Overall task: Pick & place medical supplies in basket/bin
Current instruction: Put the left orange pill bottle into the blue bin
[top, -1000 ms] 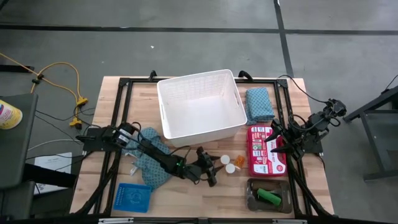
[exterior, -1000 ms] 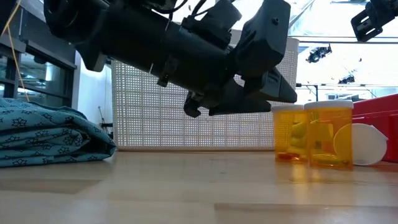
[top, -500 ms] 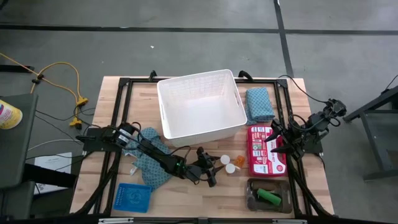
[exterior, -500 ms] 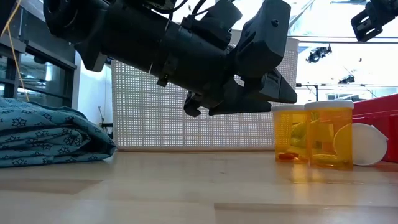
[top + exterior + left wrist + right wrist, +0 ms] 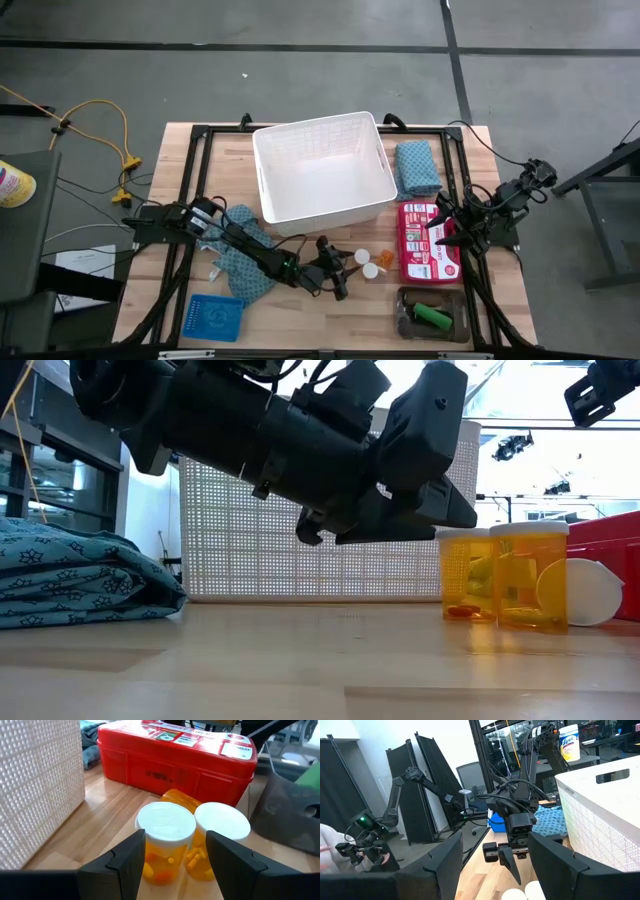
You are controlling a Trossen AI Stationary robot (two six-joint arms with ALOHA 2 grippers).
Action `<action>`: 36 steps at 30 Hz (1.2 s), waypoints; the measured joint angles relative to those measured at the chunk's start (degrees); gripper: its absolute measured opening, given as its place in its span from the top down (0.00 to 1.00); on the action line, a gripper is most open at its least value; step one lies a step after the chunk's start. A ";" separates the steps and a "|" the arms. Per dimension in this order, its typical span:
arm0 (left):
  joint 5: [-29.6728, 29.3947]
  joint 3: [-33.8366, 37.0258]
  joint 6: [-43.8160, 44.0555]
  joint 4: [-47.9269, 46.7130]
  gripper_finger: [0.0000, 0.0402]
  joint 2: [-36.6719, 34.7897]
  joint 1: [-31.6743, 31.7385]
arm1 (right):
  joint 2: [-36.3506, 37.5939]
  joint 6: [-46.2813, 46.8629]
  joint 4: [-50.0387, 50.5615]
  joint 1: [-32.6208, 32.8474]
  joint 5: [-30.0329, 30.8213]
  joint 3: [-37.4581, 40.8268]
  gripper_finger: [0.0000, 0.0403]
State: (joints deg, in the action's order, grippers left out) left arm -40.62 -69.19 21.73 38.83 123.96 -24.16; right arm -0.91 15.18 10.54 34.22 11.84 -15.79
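Note:
Two upright orange pill bottles with white caps (image 5: 166,826) (image 5: 222,824) stand on the wood table in front of a red first-aid box (image 5: 175,757). A third bottle (image 5: 182,799) lies on its side behind them. My left gripper (image 5: 343,275) is open and nearly level, just short of the nearer bottle (image 5: 466,575) and slightly above it, touching nothing. My right gripper (image 5: 447,232) hangs open over the red box (image 5: 430,242). The white lattice basket (image 5: 322,170) stands at the far middle. One teal cloth (image 5: 417,167) lies to its right, another (image 5: 240,255) under my left arm.
A grey see-through tray (image 5: 432,314) holding a green piece sits at the near right. A blue mesh tray (image 5: 215,318) sits at the near left. The basket wall (image 5: 35,790) stands close beside my left gripper. Bare wood lies along the near edge between the trays.

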 joint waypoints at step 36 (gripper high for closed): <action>6.52 -0.04 -3.94 -5.09 0.42 0.00 2.33 | -0.02 0.00 0.00 0.01 0.00 0.00 0.48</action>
State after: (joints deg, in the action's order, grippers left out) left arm -34.10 -69.23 17.79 33.74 123.96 -21.83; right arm -0.93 15.18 10.55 34.23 11.84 -15.79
